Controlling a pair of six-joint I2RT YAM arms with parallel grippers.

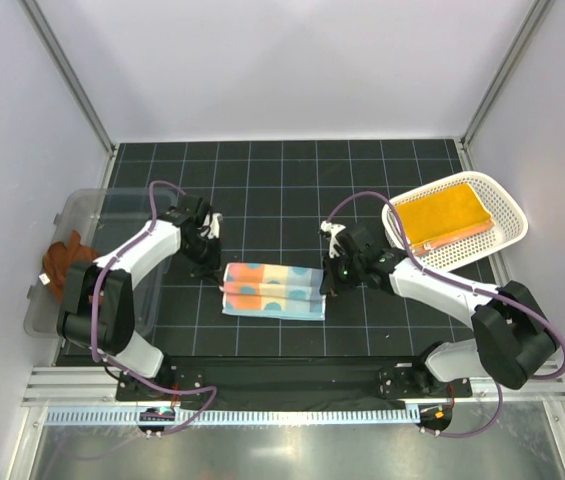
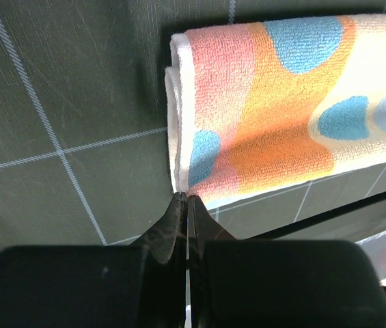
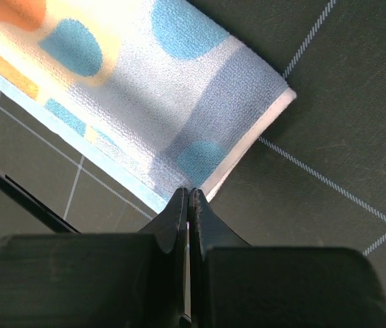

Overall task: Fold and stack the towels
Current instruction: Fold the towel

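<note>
A folded polka-dot towel [image 1: 273,291] in pink, orange, cream and light blue is being folded further on the dark gridded mat. My left gripper [image 1: 209,268] is shut, its tips [image 2: 186,198] at the towel's left edge [image 2: 261,102], with no cloth visible between the jaws. My right gripper [image 1: 328,283] is shut too, its tips [image 3: 188,193] at the towel's right corner [image 3: 179,109]. A folded yellow-orange towel [image 1: 442,215] lies in the white basket on another folded cloth. A rust-brown towel [image 1: 62,260] is crumpled in the clear bin.
The white perforated basket [image 1: 507,215] stands at the right, behind my right arm. The clear plastic bin [image 1: 82,215] stands at the mat's left edge beside my left arm. The mat's front edge and a metal rail run near the arm bases.
</note>
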